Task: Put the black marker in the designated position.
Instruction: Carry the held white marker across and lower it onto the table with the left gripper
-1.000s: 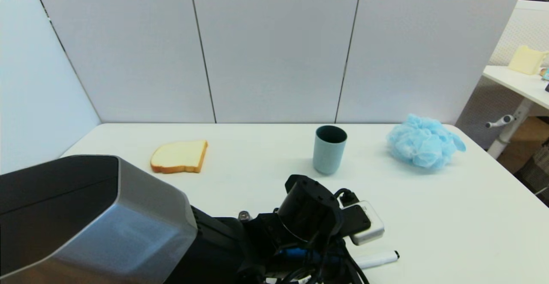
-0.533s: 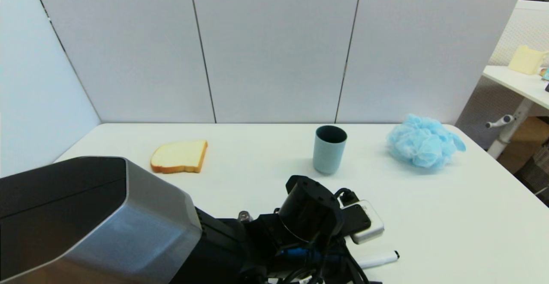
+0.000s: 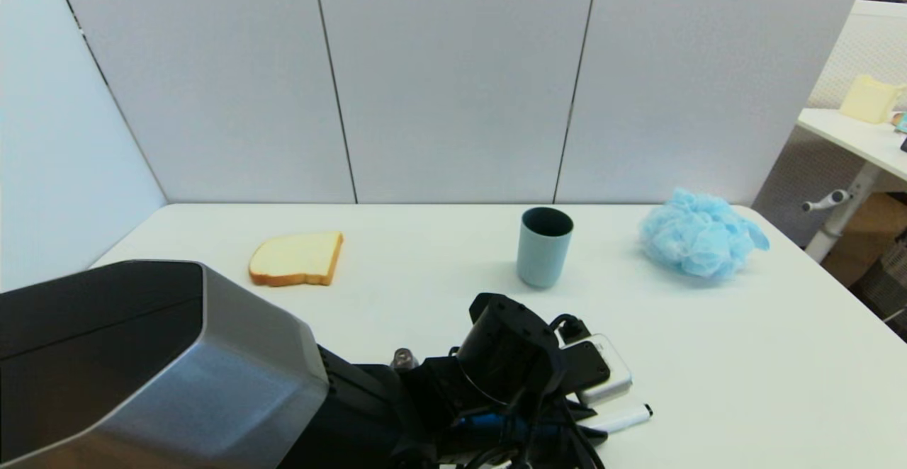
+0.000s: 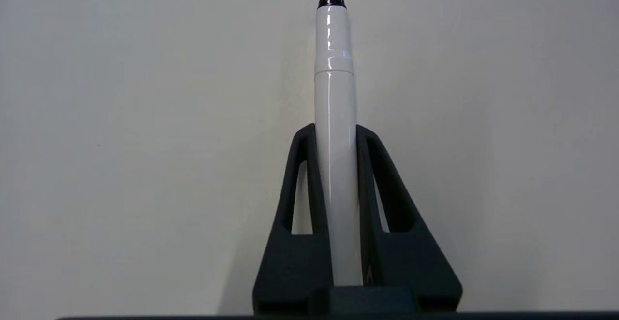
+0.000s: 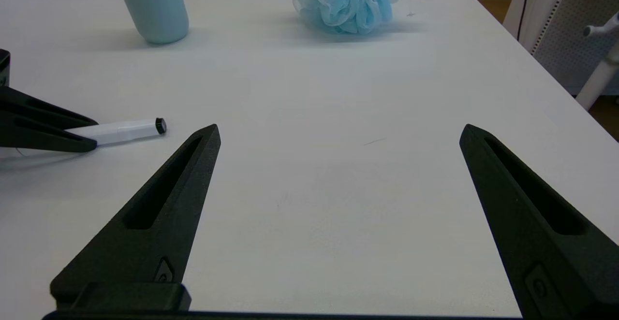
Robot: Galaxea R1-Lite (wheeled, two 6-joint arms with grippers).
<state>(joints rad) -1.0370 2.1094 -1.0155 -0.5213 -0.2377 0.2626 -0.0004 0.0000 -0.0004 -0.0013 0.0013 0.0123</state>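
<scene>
Two black wedge-shaped fingers (image 4: 314,175) of the left gripper (image 4: 335,134) are pressing against the sides of the black marker (image 4: 334,117), gripping its glossy white barrel along its length, with the capped end and its small black tip sticking out past the fingertips. From the head view the marker (image 3: 623,419) is lying nearly level, low over the near part of the smooth white table (image 3: 744,356), poking out to the right from under the left wrist, whose dark round body and tangle of cables are covering the gripper itself. The left arm is reaching across low and forward, its big grey and black shell filling the near left corner. The right gripper (image 5: 338,131) is hovering low over bare tabletop with its fingers spread wide, holding nothing. Farther back a matte pale blue cup (image 3: 543,246) is standing upright, a flat bread slice (image 3: 297,258) is lying to its left, and a frilly blue mesh puff (image 3: 698,234) is sitting to its right.
</scene>
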